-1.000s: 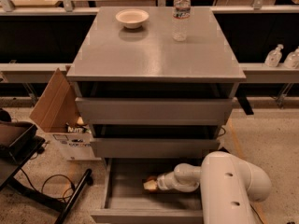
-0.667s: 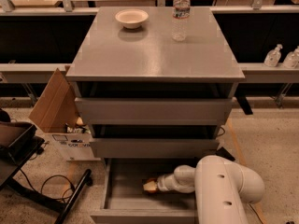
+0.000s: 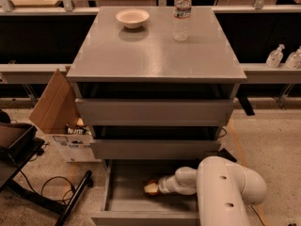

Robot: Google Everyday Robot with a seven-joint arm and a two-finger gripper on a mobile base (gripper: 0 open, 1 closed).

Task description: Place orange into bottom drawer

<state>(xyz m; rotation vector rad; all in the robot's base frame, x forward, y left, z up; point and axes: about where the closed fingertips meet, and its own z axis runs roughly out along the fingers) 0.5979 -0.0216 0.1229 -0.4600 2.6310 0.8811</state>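
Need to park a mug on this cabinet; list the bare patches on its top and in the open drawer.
Cabinet top: bare across the front and middle; only the back edge holds the cream bowl and water bottle. Bottom drawer: left part bare; the middle is crowded by the claw at the orange, with the arm covering the right.

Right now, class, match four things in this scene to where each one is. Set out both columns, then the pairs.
1. cream bowl
2. water bottle
3. gripper
4. cardboard box

A. inside the open bottom drawer
B. cabinet top, back left
C. floor, left of the cabinet
D. cabinet top, back right

Pairs: 1-B, 2-D, 3-A, 4-C
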